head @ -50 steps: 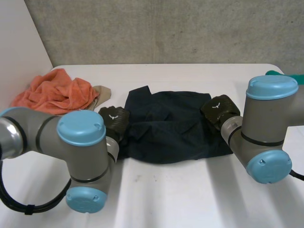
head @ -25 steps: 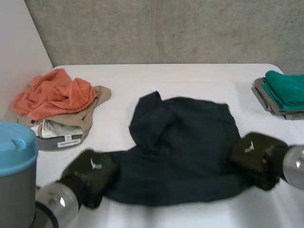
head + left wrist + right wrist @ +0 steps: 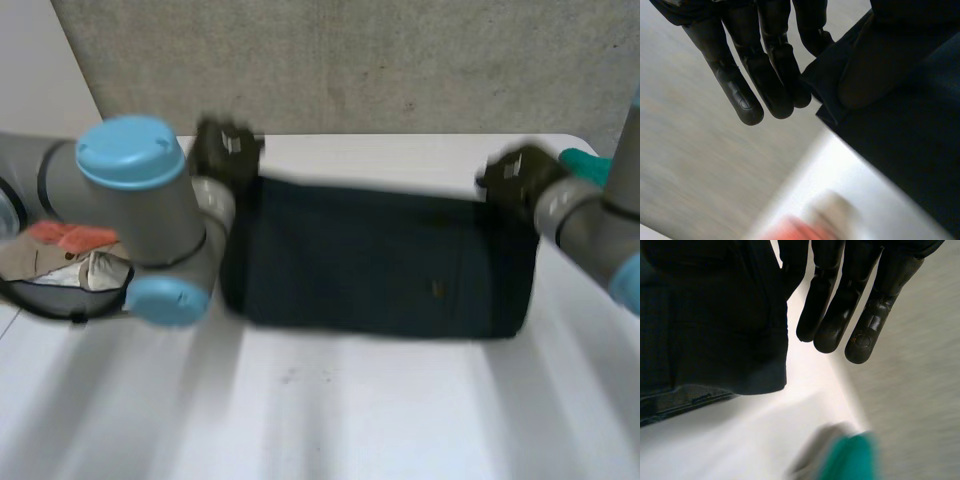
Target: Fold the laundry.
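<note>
A dark navy garment [image 3: 380, 260] is held up spread wide above the middle of the white table [image 3: 350, 410], stretched between the robot's two black hands. The left hand [image 3: 225, 150] is gripping the garment's far left corner. In the left wrist view that corner is being pinched between the thumb and one finger, while the other fingers [image 3: 752, 85] are reaching out straight just beside the cloth. The right hand [image 3: 515, 178] is gripping the far right corner. In the right wrist view the cloth's edge is running up into the hand beside the thumb, and the remaining fingers [image 3: 837, 315] are pointing out straight past the corner. The garment's near edge is hanging as a fairly straight line above the table. At the far left an orange cloth [image 3: 70, 236] is sitting on a heap of pale cloth [image 3: 70, 272], partly hidden behind the left arm. At the far right a teal cloth [image 3: 582, 160] is peeking out from behind the right hand.
</note>
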